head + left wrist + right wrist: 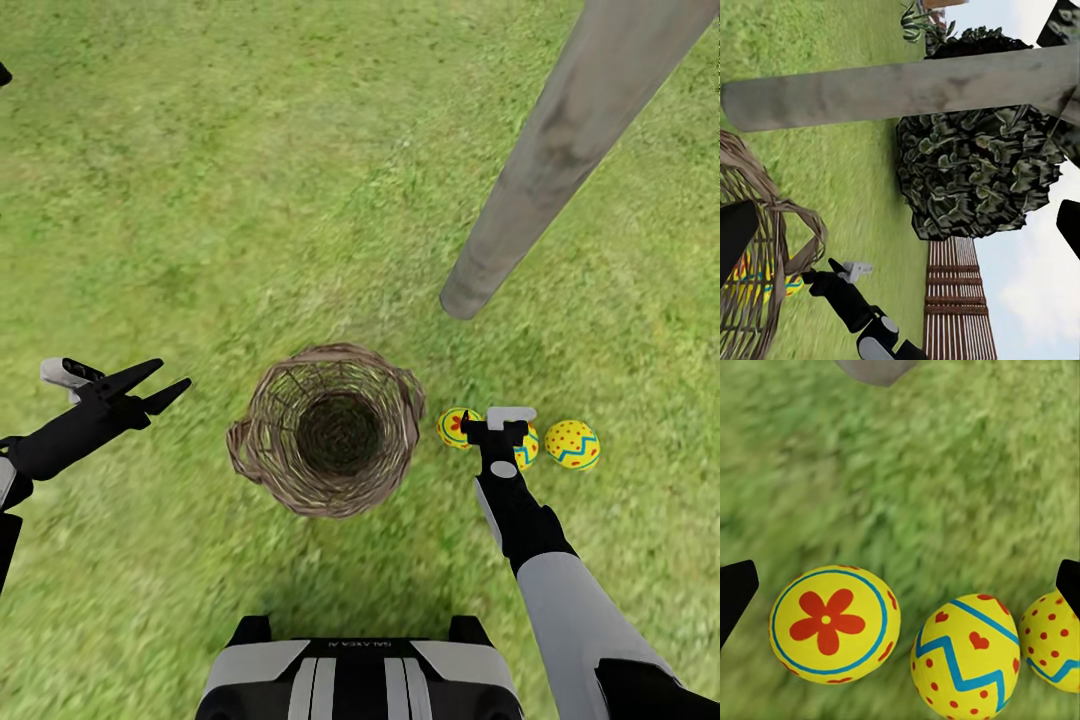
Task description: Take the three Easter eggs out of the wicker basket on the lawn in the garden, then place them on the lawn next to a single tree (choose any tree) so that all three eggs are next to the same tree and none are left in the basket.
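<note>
Both grippers have their jaws open, and nothing is held in either one. In the right wrist view the two black fingertips sit wide apart at the edges, with grass and eggs between them. The right gripper hangs over the three Easter eggs. The eggs lie in a row on the lawn, close to each other.

One egg has a big red flower inside a blue ring. The middle egg has a blue zigzag and small red hearts. The last egg has lots of red dots and a blue zigzag too.

The left gripper is up in the air, off to the left of the wicker basket, and it does not touch it. Its two black fingers spread like a beak.

The basket stands on the grass between the two arms. It looks dark and empty inside in the head view. The eggs are just beside it on its right, out on the grass.

The tree has a thick pale grey trunk. Its foot meets the grass near the eggs, a little past them. In the left wrist view its dark green leaves show, with a wooden fence past them.

At the bottom of the head view is the robot's white and black body.
</note>
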`<state>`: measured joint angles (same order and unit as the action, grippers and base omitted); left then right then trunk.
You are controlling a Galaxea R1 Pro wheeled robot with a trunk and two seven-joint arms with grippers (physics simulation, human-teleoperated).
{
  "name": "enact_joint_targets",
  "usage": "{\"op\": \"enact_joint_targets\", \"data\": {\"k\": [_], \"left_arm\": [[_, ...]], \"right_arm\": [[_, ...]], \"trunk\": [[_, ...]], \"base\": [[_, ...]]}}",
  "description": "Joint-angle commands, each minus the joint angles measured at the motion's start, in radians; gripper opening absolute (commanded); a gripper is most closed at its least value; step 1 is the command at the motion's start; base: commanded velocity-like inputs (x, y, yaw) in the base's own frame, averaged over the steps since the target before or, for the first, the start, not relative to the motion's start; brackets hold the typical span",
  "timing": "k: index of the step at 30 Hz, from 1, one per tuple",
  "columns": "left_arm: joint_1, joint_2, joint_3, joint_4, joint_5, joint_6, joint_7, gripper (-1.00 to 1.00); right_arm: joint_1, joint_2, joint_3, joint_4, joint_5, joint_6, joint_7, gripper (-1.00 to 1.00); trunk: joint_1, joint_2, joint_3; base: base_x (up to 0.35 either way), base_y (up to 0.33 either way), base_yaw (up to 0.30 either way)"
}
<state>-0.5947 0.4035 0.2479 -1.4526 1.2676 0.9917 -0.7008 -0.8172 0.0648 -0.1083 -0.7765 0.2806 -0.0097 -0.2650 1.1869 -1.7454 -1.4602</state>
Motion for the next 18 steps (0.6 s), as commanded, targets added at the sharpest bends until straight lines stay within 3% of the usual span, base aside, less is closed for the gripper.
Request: {"op": "enact_joint_targets", "data": {"k": [1,18], "left_arm": [[0.000,0.000,0.001,0.001,-0.003,0.004,-0.003,1.00],[0.000,-0.003,-0.001,0.009,-0.012,0.001,0.002,1.00]], "right_arm": [[0.000,0.001,-0.004,0.000,0.008,-0.001,0.000,1.00],[0.000,0.003,-0.004,0.001,0.008,0.000,0.004,1.00]], "trunk": [[0.000,0.000,0.001],[0.000,0.000,0.028]], "base": [[0.000,0.000,0.000],[0.000,0.000,0.000]]}}
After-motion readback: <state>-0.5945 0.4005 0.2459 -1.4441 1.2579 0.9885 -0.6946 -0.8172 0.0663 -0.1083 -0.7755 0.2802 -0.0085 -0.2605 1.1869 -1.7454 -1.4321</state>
